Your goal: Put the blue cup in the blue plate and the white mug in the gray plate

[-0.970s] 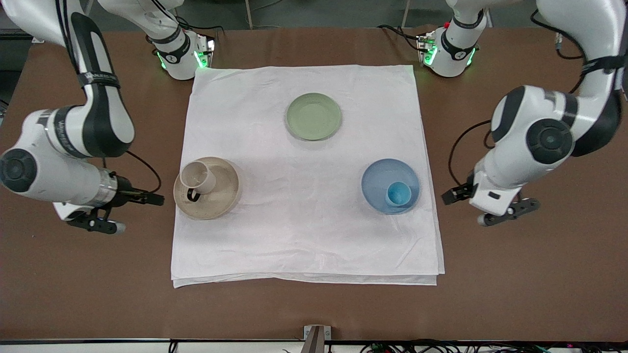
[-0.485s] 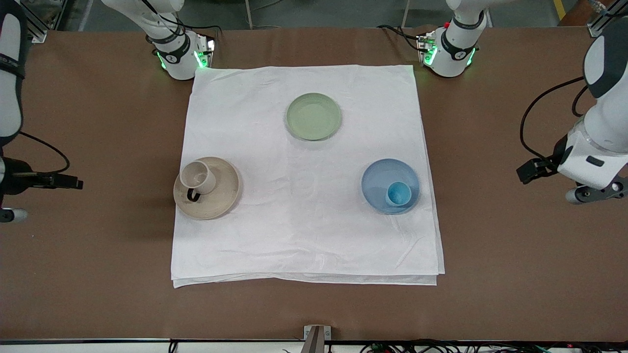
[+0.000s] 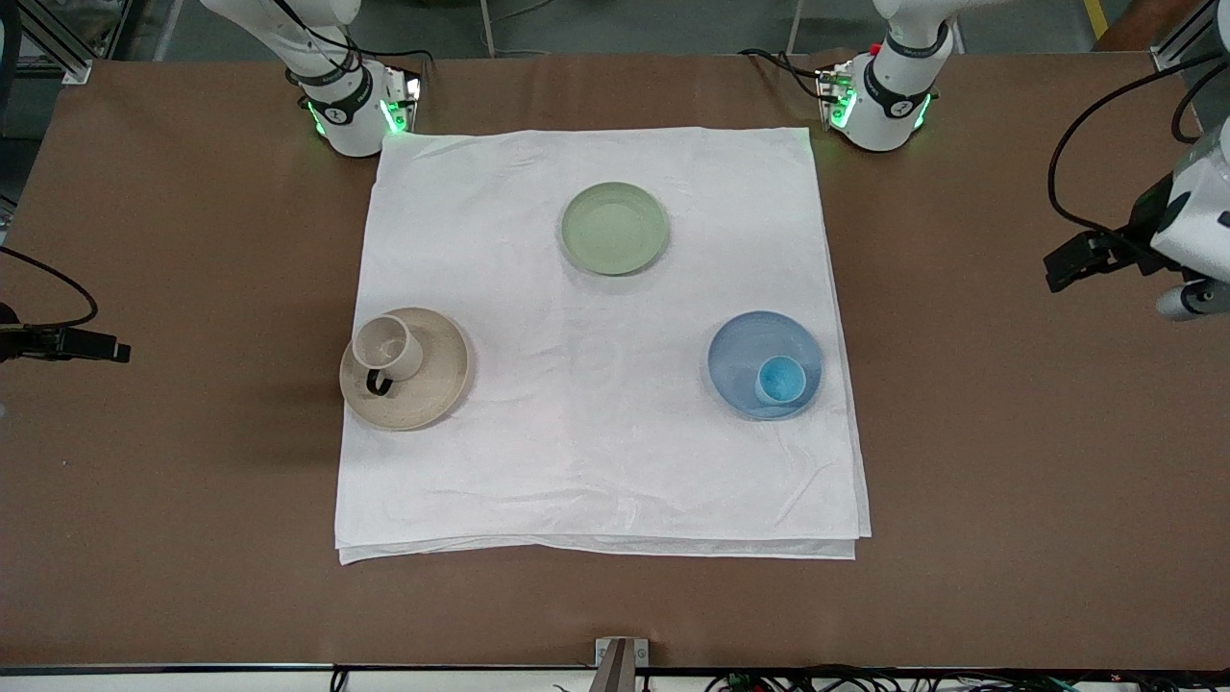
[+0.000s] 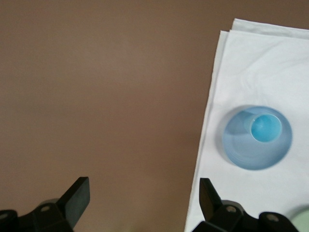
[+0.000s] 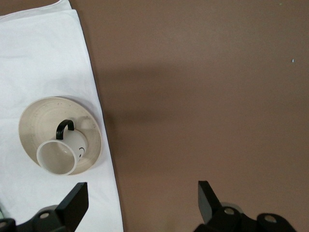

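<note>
Both placements look done — the blue cup (image 3: 779,379) stands in the blue plate (image 3: 740,351), the white mug (image 3: 386,347) in the gray plate (image 3: 432,384) — so the left end effector (image 4: 144,199) and right end effector (image 5: 142,200) hang spread and empty over the worktop's (image 3: 1009,500) bare end edges.

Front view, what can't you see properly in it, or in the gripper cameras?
- Right gripper: cut off by the front view's edge; only the right wrist view shows its open fingers.
- Left gripper: partly cut off by the front view's edge.
- Green plate: just a sliver at the left wrist view's edge.
- Dark mark on the white mug: too small to read.
- Gray plate: partly hidden under the mug.
</note>
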